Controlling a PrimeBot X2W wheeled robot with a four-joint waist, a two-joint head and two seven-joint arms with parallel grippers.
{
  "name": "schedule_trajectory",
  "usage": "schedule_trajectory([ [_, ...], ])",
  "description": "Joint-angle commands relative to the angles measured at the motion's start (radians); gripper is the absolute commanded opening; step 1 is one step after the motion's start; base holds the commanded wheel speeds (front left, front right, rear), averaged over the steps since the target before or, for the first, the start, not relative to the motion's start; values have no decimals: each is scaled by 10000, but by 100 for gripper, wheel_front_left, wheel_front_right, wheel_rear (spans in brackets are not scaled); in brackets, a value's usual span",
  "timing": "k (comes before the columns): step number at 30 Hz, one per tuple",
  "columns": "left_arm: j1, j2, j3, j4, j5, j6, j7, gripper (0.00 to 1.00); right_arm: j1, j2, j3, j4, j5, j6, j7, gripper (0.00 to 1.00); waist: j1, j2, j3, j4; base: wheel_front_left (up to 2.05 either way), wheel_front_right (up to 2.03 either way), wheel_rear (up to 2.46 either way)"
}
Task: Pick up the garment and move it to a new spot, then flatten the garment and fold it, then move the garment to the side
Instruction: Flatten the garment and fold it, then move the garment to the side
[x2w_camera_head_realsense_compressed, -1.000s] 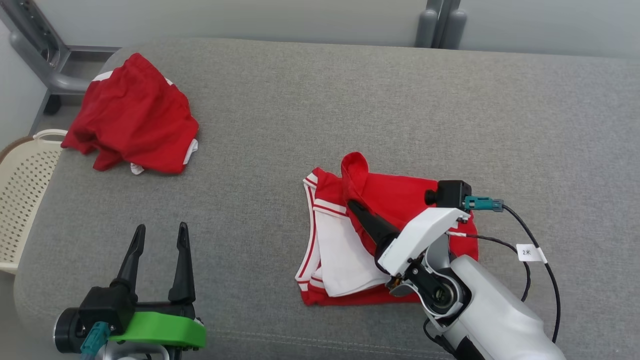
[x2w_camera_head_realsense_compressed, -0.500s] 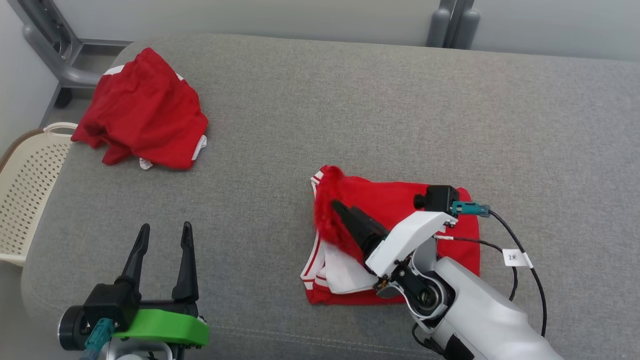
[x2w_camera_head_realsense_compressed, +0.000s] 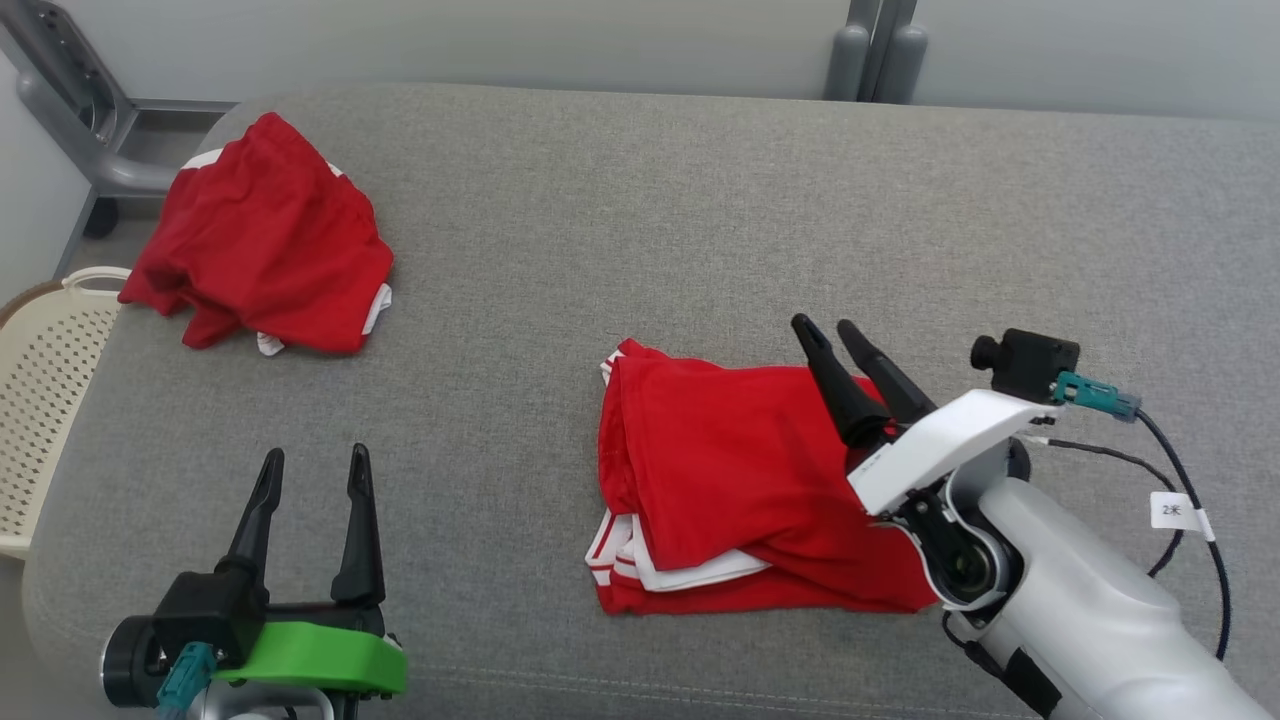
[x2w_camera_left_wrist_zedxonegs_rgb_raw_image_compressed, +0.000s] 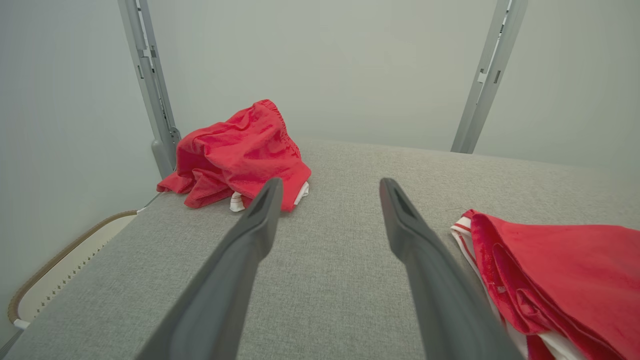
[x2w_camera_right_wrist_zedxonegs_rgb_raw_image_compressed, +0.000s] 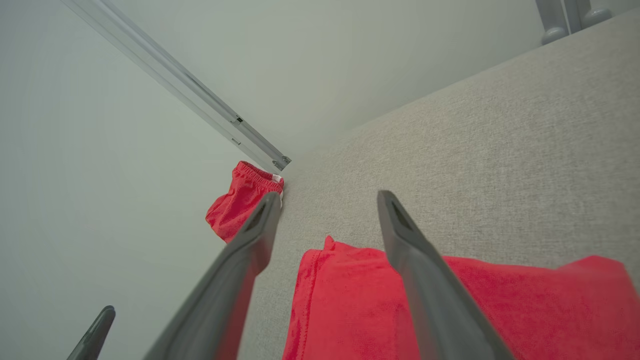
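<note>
With right hand (x2w_camera_head_realsense_compressed: 822, 324) spread and empty, folded red shorts (x2w_camera_head_realsense_compressed: 720, 480) just beneath and left of it, left hand (x2w_camera_head_realsense_compressed: 315, 452) also spread, well away: pinch every layer together, lift low, keep fold shut.
</note>
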Motion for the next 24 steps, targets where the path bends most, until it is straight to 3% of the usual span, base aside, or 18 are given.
schedule_trajectory([
  [1,120,2,34,-63,60,14,-29,100,160,-221,-49,-10,-365,3,-112,100,0,0,-24,-27,0,0,0],
  [9,181,2,73,-164,43,60,-29,100,515,-883,-505,297,-2079,3,-277,100,0,0,-22,-76,0,0,0],
  [10,187,2,74,-167,36,60,-29,100,591,-880,-510,340,-2277,3,-284,92,0,0,-16,-79,0,0,0],
  [11,193,2,67,-168,18,58,-29,100,727,-892,-530,464,-2713,3,-272,43,0,0,-6,-80,0,0,0],
  [13,186,2,66,-168,5,65,-29,100,833,-863,-552,590,-3104,3,-280,14,0,0,8,-82,0,0,0],
  [14,181,2,69,-173,-2,69,-29,100,890,-801,-601,641,-3234,3,-283,15,0,0,14,-84,0,0,0],
  [16,174,2,81,-179,-4,73,-29,100,983,-693,-727,724,-3398,3,-287,29,0,0,23,-94,0,0,0],
  [17,177,2,90,-181,-3,73,-29,100,1028,-643,-791,779,-3470,2,-289,44,0,0,21,-102,0,0,0],
  [19,201,2,105,-185,5,73,-29,100,1093,-560,-967,888,-3587,2,-292,100,0,0,10,-126,0,0,0],
  [24,271,1,125,-206,20,66,-29,100,1245,-499,-1391,1382,-3890,2,-174,100,0,0,-46,-176,0,0,0],
])
